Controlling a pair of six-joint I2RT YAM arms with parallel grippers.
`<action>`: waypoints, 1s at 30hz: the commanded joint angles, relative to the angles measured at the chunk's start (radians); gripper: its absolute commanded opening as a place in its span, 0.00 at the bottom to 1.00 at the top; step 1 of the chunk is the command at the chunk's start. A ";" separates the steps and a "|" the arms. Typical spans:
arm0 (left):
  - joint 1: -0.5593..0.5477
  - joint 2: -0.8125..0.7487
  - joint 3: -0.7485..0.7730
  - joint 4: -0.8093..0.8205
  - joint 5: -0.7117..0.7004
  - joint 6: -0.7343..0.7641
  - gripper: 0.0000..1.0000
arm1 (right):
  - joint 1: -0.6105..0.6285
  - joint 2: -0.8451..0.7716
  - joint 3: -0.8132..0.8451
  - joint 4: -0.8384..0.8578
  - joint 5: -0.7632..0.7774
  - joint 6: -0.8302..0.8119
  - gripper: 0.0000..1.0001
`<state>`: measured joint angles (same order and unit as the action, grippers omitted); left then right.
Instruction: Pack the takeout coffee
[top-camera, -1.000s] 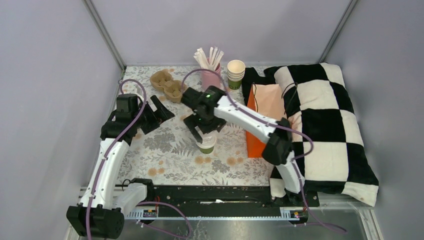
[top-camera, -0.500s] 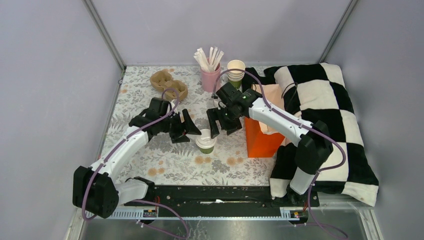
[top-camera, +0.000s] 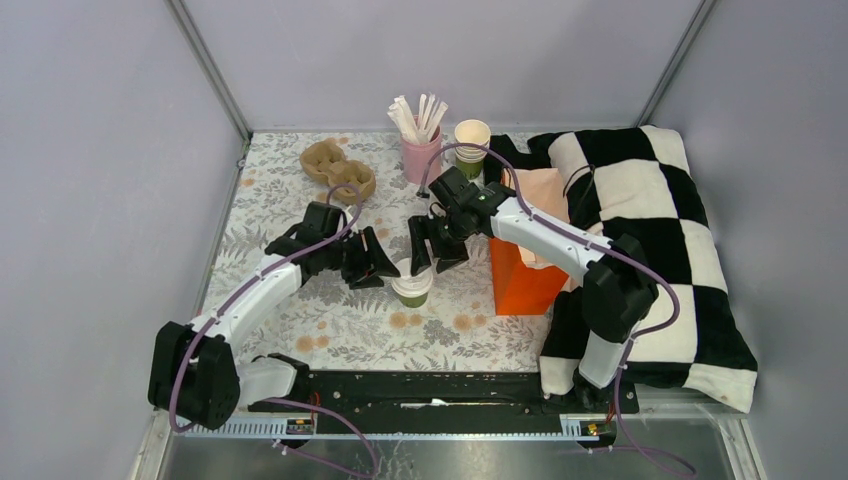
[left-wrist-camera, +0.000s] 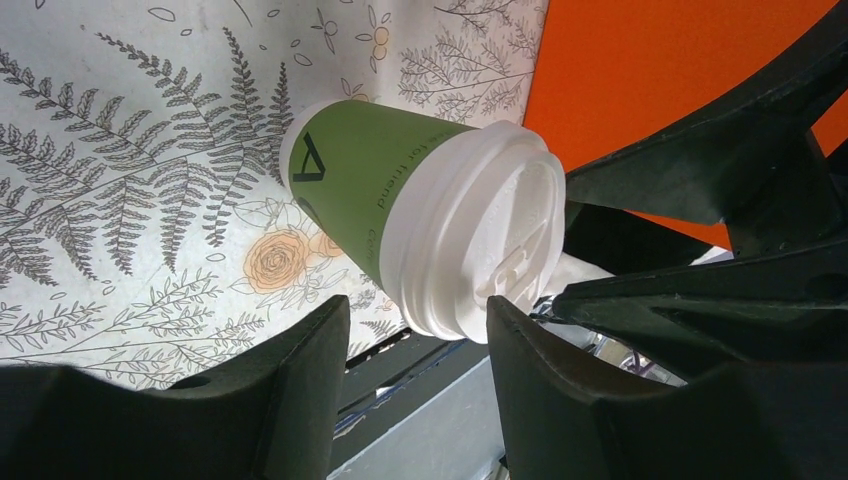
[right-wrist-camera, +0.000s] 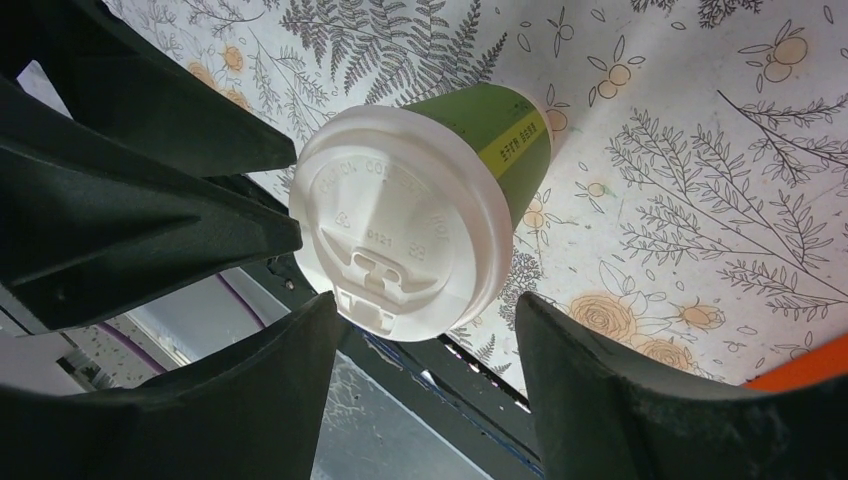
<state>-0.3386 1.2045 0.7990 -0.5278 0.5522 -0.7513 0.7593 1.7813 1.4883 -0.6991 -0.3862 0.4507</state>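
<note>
The takeout coffee cup (top-camera: 411, 286), green-sided with its white lid (top-camera: 411, 278) on, stands upright on the floral table just left of the orange bag. My left gripper (top-camera: 378, 262) is open at the cup's left, close to it. My right gripper (top-camera: 430, 250) is open just behind the cup. In the left wrist view the cup (left-wrist-camera: 360, 185) and lid (left-wrist-camera: 480, 240) lie just beyond my open gripper (left-wrist-camera: 415, 305). In the right wrist view the lidded cup (right-wrist-camera: 400, 215) sits between and beyond my open gripper (right-wrist-camera: 425, 300). Neither gripper holds anything.
An open orange paper bag (top-camera: 520, 270) stands right of the cup, against a black-and-white checkered pillow (top-camera: 650, 230). At the back are a pink cup of white sticks (top-camera: 420, 148), a stack of paper cups (top-camera: 471, 145) and a brown cardboard carrier (top-camera: 338, 170).
My right gripper stayed just behind the cup. My left arm swung in from the left, and its open gripper came up beside the cup.
</note>
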 joint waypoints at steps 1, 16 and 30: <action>0.003 0.010 -0.014 0.069 -0.005 0.013 0.55 | -0.006 0.020 0.010 0.024 -0.047 0.004 0.70; 0.003 0.023 -0.042 0.133 0.018 -0.004 0.44 | -0.006 0.049 -0.004 0.037 -0.073 0.000 0.58; 0.003 0.038 -0.075 0.133 0.026 0.008 0.39 | -0.043 -0.025 -0.095 0.114 -0.201 -0.003 0.81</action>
<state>-0.3378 1.2320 0.7425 -0.4141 0.5800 -0.7582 0.7315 1.8175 1.4212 -0.6426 -0.4889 0.4503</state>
